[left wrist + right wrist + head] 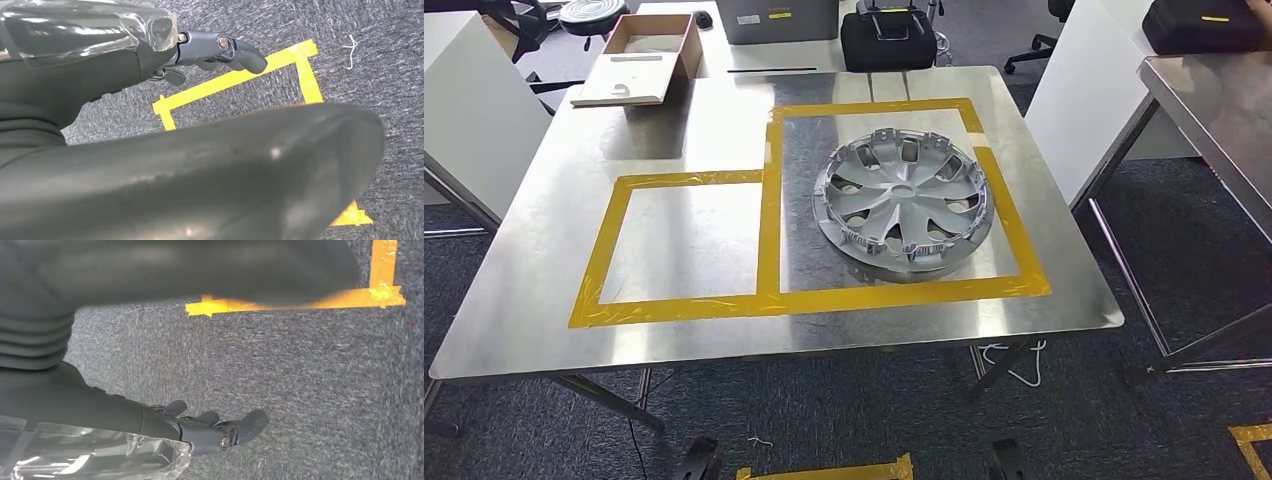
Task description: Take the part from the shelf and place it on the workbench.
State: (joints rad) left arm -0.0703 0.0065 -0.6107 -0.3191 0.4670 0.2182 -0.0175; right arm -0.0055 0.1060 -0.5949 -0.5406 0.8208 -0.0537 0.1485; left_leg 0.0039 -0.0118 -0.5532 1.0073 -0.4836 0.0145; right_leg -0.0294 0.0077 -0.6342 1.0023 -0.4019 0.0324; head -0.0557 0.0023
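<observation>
A silver wheel cover [902, 200] lies flat on the steel workbench [544, 250], inside the right-hand square of yellow tape [1014, 250]. The smaller taped square [679, 240] to its left holds nothing. My left hand [210, 52] hangs over the grey carpet, its dark fingers [245, 55] stretched out and holding nothing. My right hand [215, 427] also hangs above the carpet with its fingers [250, 425] extended and nothing in them.
An open cardboard box [642, 55] and a black case [887, 38] stand at the bench's far edge. A second steel table [1224, 110] is at the right. Yellow tape marks [834, 470] lie on the carpet near my feet.
</observation>
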